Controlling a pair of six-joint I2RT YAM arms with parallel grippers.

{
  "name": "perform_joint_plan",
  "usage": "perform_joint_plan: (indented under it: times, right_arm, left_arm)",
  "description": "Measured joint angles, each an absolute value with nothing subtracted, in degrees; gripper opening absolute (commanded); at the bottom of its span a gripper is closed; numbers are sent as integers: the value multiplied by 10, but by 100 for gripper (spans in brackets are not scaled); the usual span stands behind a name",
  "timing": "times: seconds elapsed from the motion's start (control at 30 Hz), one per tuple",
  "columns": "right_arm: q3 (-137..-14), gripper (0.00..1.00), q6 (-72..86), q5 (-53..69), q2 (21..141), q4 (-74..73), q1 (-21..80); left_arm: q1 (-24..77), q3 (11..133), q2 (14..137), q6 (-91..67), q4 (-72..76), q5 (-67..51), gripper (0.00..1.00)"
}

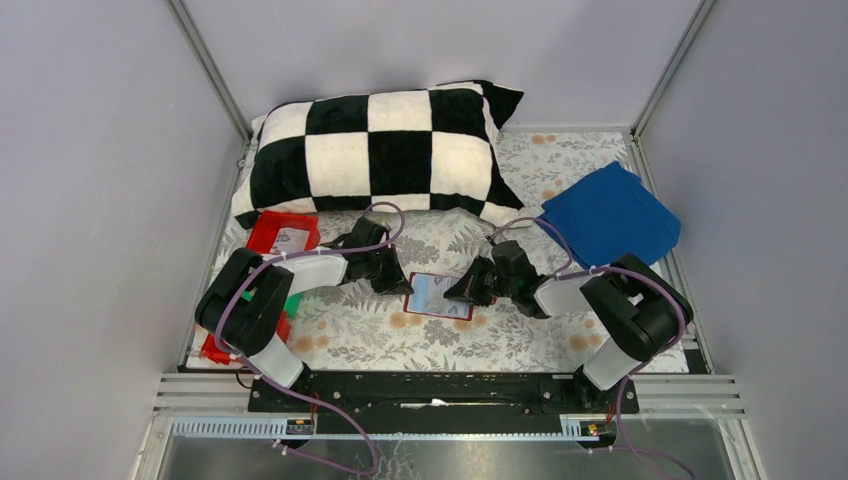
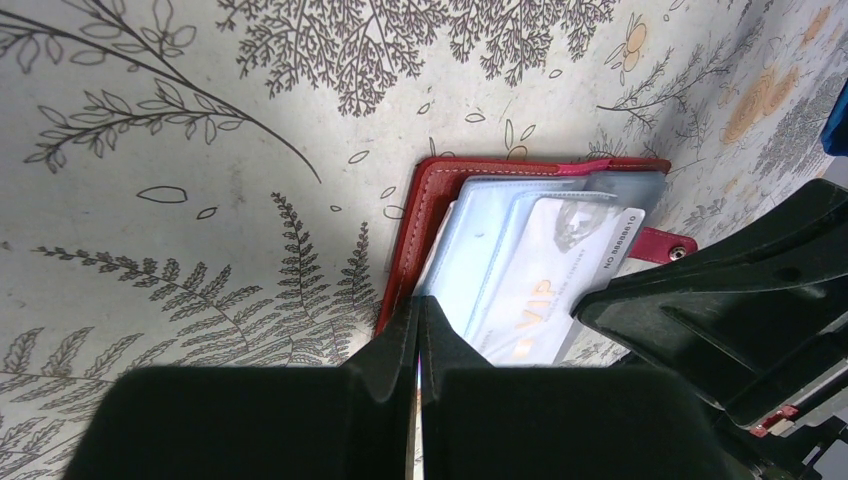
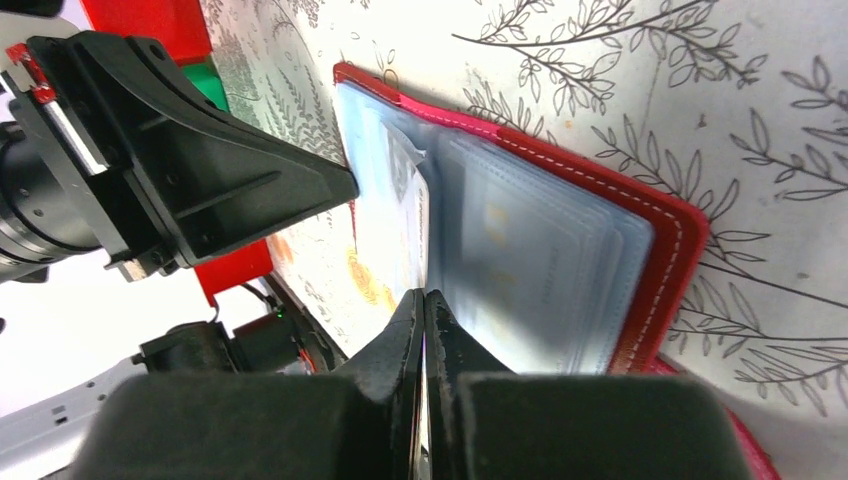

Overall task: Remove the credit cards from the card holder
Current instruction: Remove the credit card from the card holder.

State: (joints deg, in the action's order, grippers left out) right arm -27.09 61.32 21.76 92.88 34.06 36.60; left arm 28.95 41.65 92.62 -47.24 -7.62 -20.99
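Note:
The red card holder [image 1: 437,296] lies open on the floral table cover, its pale blue-grey sleeves facing up. In the left wrist view the card holder [image 2: 430,200] shows a pale grey credit card [image 2: 560,265] marked VIP, slid partly out of a sleeve. My left gripper [image 2: 418,305] is shut, pinching the near edge of the holder's sleeves. My right gripper [image 3: 423,297] is shut on a thin pale sheet, seemingly that card, at the middle of the holder [image 3: 660,260]. In the top view the left gripper [image 1: 395,283] and the right gripper [image 1: 462,290] flank the holder. No other cards show clearly.
A black-and-white checkered pillow [image 1: 380,150] lies along the back. A blue folded cloth [image 1: 610,215] sits at the back right. A red tray [image 1: 283,232] stands at the left, with a green tray [image 1: 292,303] and another red tray [image 1: 215,348] nearer the left arm.

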Motion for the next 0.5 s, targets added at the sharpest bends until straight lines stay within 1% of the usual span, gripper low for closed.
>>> perform_joint_plan:
  times: [0.3,0.33,0.43,0.5]
  right_arm:
    - [-274,0,568,248,932,327,355]
    - [-274,0,568,251,934,329,355]
    - [-270,0,574,267,943,357,352]
    - [-256,0,588,278,950,401,350]
  left_arm:
    - [292,416,914,-458,-89,-204,0]
    - [292,416,909,-453,-98,-201,3]
    - [292,417,888,-435,-135,-185,17]
    - [292,422,875,-427,-162,-181,31]
